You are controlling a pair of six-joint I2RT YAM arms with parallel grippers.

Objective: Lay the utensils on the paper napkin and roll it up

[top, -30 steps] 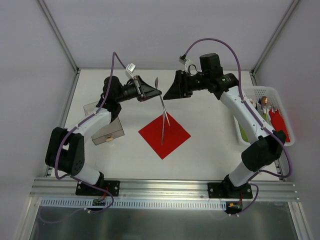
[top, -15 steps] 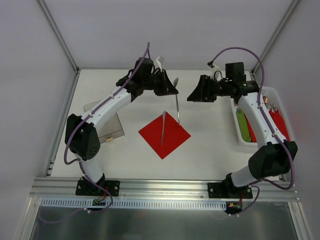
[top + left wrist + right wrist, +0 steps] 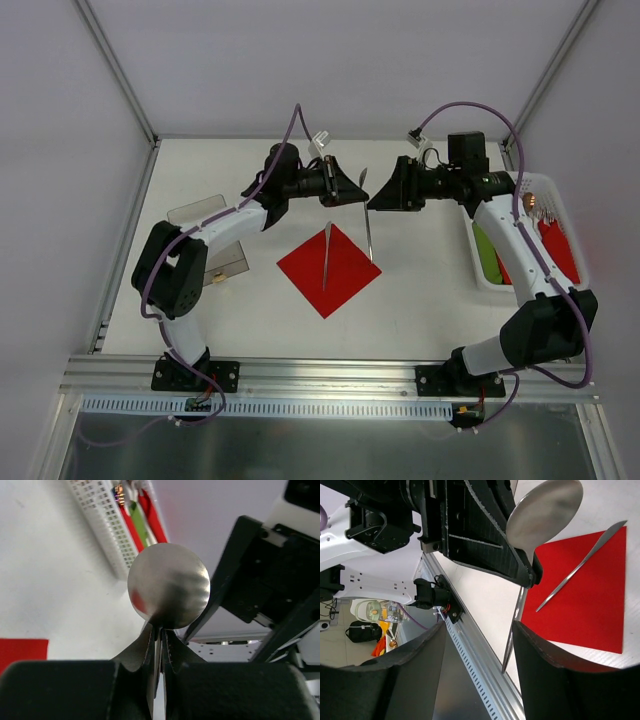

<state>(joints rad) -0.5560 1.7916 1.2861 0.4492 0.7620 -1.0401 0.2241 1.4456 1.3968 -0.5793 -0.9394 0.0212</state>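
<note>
Table [image 3: 430,290]: white; carries all items below.
Basket [image 3: 97,517]: white lattice, at the table's right side; holds red and green rolled bundles.
Napkin [image 3: 345,280]: red square, flat at the table's centre, one corner toward the arms.
Container [image 3: 225,262]: clear, at the table's left, well apart from the napkin.
Left gripper [image 3: 352,190]: raised beyond the napkin's far corner; jaws closed tight on the spoon's neck, just below the bowl.
Right gripper [image 3: 382,195]: faces the left gripper, just beside it; jaws partly apart, holding nothing; the spoon stands before its opening.
Knife [image 3: 581,567]: slim, silver; lies flat on the napkin, along its middle.
Spoon [image 3: 168,586]: silver, held in the air, bowl up; handle hangs down over the napkin's right edge; whether its tip touches anything cannot be told.
</note>
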